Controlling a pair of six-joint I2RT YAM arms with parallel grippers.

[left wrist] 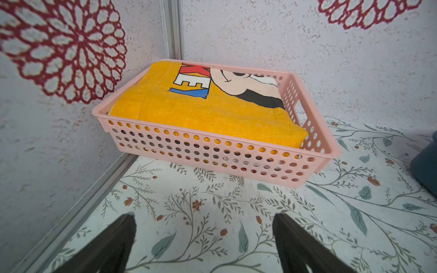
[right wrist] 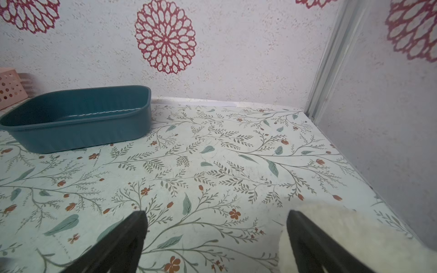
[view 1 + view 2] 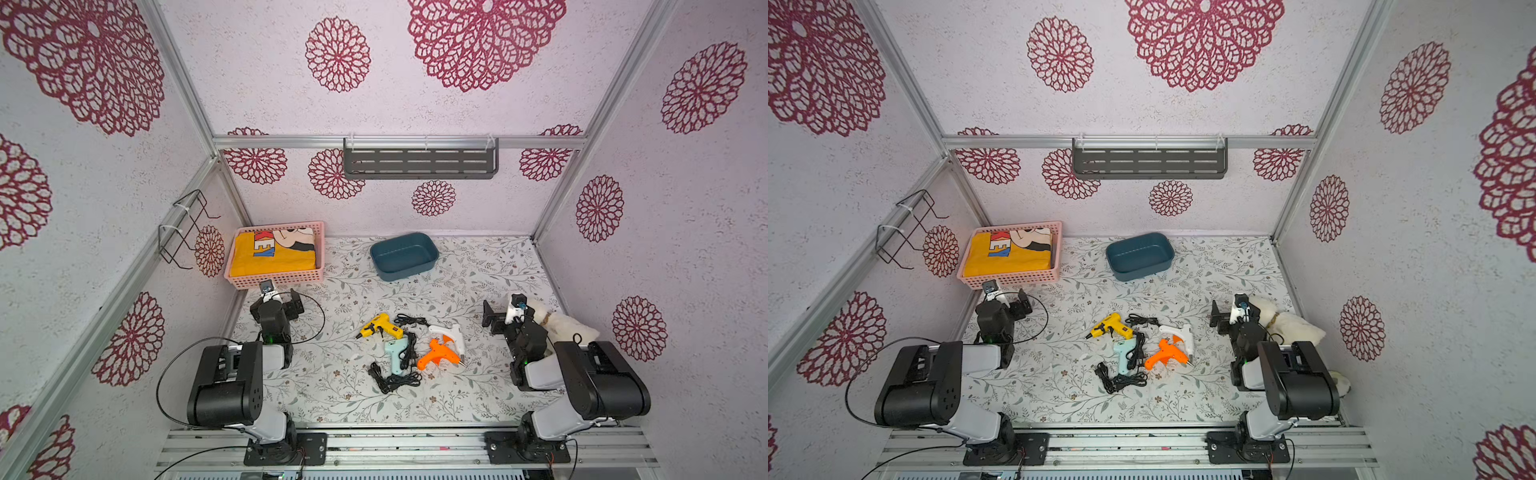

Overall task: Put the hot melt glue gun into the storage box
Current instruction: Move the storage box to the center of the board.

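- My left claw [image 1: 203, 215] hangs wide open over the bare table [image 3: 332, 386] and grips nothing. It faces the pink basket [image 1: 212, 153], which is apart from it.
- My right claw [image 2: 216, 212] is spread just as wide and is also empty. A white plush toy [image 2: 343, 227] lies just beside its outer finger.
- Four glue guns lie in a loose cluster between my two arms, on their sides, well apart from both claws.
- The yellow gun [image 3: 380, 326] is farthest from my base. It has a black trigger, and its nozzle points toward my left side.
- The mint gun [image 3: 395, 353] is pale blue-green, with a black cord draped over it.
- The orange gun [image 3: 436, 355] is bright, with a thin metal tip aimed toward my right side.
- The white gun [image 3: 451, 334] lies touching the orange one, with its tip toward my near edge.
- Their black cords [image 3: 395, 380] tangle among and in front of them.
- The box [image 3: 403, 272] is a dark teal tub with rounded corners and smooth walls. It is shallow and has nothing in it.
- It sits by the back wall, well beyond the guns. My right wrist view also shows it [image 2: 80, 134].
- The basket stands in the back left corner, near the box but not touching it. It holds a folded yellow cloth [image 1: 201, 111] with printed letters.
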